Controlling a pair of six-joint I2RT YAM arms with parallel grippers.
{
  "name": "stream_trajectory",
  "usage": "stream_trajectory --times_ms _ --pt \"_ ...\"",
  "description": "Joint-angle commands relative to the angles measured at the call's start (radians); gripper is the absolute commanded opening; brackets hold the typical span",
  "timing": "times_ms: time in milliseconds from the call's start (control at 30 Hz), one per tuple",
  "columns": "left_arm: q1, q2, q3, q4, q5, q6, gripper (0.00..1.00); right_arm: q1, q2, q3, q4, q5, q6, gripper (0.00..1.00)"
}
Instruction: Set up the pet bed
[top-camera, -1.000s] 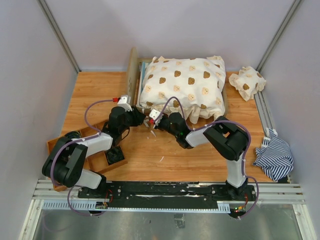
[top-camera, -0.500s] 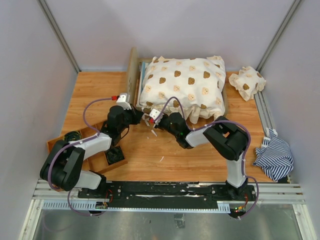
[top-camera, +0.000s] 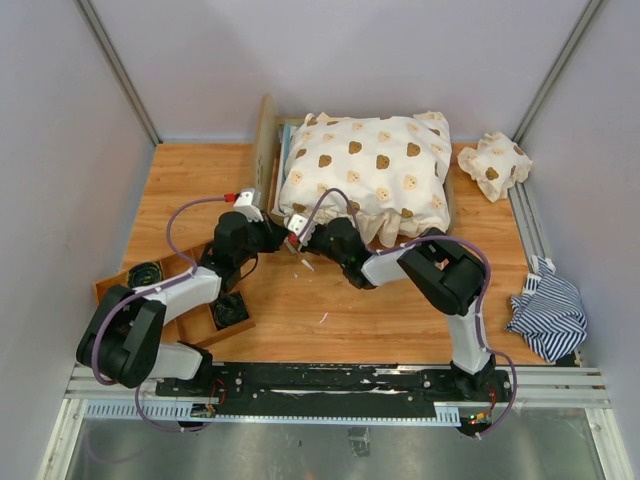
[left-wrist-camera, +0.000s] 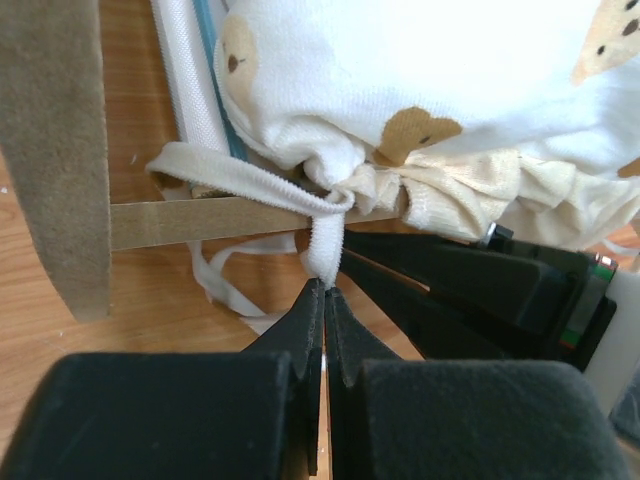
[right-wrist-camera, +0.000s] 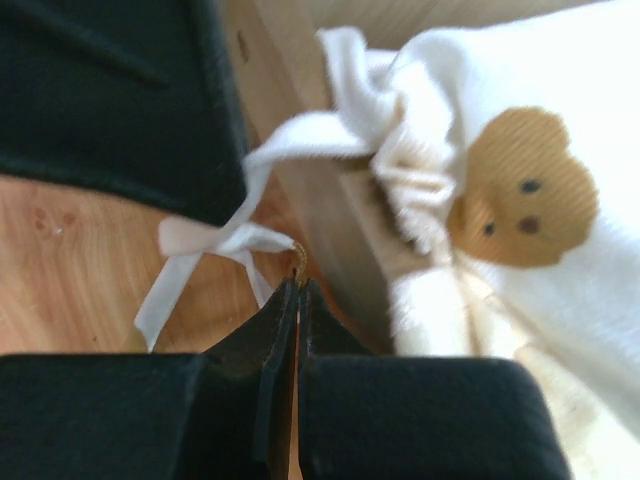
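Note:
The pet bed (top-camera: 266, 150) stands at the back of the table, its plywood headboard on the left, under a cream bear-print cover (top-camera: 370, 170). Both grippers meet at its near-left corner. My left gripper (top-camera: 278, 237) is shut on a white tie (left-wrist-camera: 322, 250) that hangs from the cover's knotted corner over the bed's wooden rail (left-wrist-camera: 200, 220). A strip of the mattress edge (left-wrist-camera: 190, 90) shows under the cover. My right gripper (top-camera: 303, 243) is shut on the end of another white tie (right-wrist-camera: 215, 240), beside the rail (right-wrist-camera: 340, 210).
A small bear-print pillow (top-camera: 493, 165) lies at the back right. A dark striped cloth (top-camera: 548, 312) is bunched at the right edge. A wooden tray (top-camera: 190, 325) with black items sits under the left arm.
My left gripper has shut on the cover's tie. The right gripper, still shut on its tie, has shifted slightly left and toward the bed corner.

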Motion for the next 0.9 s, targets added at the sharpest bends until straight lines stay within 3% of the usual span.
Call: stream_trajectory --times_ms 0,133,267,633,867 --pt "0.003 -0.042 0.005 -0.023 0.029 -0.011 0.0 -0.008 0.015 0.076 -0.036 0.048 0.008 0.0" --pt "0.003 -0.051 0.007 -0.05 0.008 -0.002 0.0 -0.007 0.03 0.07 -0.016 0.176 0.051 0.0" --pt "0.002 -0.059 0.007 -0.055 -0.001 -0.003 0.0 -0.007 0.02 0.049 -0.007 0.195 0.052 0.0" --pt "0.002 -0.108 -0.015 -0.049 -0.004 -0.052 0.02 -0.013 0.045 0.0 0.181 -0.217 -0.14 0.0" --pt "0.003 -0.184 -0.027 -0.127 -0.126 -0.13 0.28 -0.018 0.065 0.061 0.158 -0.313 -0.226 0.0"
